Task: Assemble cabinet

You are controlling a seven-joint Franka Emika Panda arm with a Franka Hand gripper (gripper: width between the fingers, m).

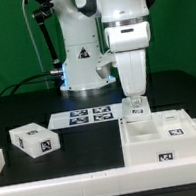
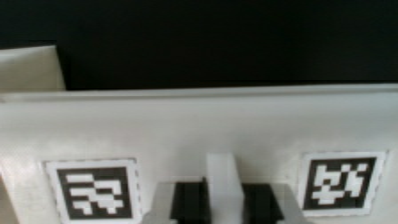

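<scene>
Exterior view: shows hand [image 1: 137, 109] low over separate tagged panel at rear of cabinet [image 1: 154, 151], sat on tabletop [image 1: 17, 107] toward the exterior view's right.
Wrist view: fills w/ cabinet wall, two tags [image 2: 93, 190]; hand clamped on thin white rib.
Prob. risks tilting or dragging panel if pinched off-centre.

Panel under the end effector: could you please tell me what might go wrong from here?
The end effector holds a separate panel at the cabinet's far wall, fingers either side of a thin white rib; such a narrow hold might slip. Lifting by that rib could tilt the panel. Dragging it toward the exterior view's left could hit the small tagged block.
</scene>
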